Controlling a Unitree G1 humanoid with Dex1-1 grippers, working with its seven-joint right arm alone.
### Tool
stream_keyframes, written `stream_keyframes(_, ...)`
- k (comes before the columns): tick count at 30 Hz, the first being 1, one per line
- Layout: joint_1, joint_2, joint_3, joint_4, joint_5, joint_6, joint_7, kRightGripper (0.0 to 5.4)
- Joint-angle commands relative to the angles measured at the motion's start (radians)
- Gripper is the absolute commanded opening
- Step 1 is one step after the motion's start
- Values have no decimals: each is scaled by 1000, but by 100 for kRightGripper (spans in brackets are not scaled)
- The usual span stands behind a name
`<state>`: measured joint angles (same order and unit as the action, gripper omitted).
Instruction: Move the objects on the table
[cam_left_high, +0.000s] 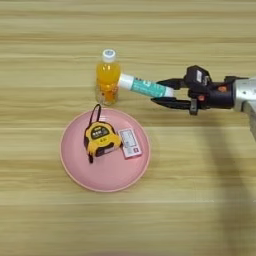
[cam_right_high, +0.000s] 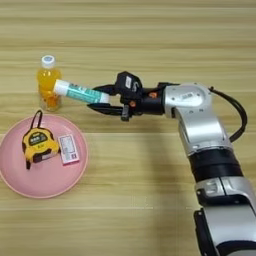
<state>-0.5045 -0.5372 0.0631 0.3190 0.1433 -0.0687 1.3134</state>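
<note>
- Jaws (cam_right_high: 100, 101): clamped on the right end of the tube (cam_right_high: 80, 92), which appears held off the table (cam_right_high: 150, 210).
- Bottle (cam_right_high: 47, 82): upright at the tube's far end, seemingly touching it.
- Tape measure (cam_right_high: 37, 143): below-left of the jaws, on the plate (cam_right_high: 45, 187) beside a card (cam_right_high: 68, 149).
- Progress, judged: tube in transit; bottle not yet moved.

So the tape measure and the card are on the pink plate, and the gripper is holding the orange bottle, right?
Not quite. The gripper holds the white tube, not the orange bottle, which stands on the table behind the plate; the right eye view shows it. The tape measure and card are on the pink plate.
</note>
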Motion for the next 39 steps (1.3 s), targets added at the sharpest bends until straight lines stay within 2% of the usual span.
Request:
stream_keyframes(1, -73, -28, 6, -97, 46, -3, 24, 167)
stream_keyframes(5, -80, -15, 55, -139, 63, 17, 90, 167)
stream_keyframes(8, -83, -2, 104, -143, 53, 27, 129, 167)
stream_keyframes(15, -67, 39, 208, -145, 31, 77, 176, 167)
stream_keyframes(25, -66, 64, 296, -101, -31, 82, 191, 167)
stream_keyframes(29, -69, 72, 327, -62, -75, 77, 178, 167)
stream_keyframes(39, -84, 106, 349, 29, -151, 50, 133, 167)
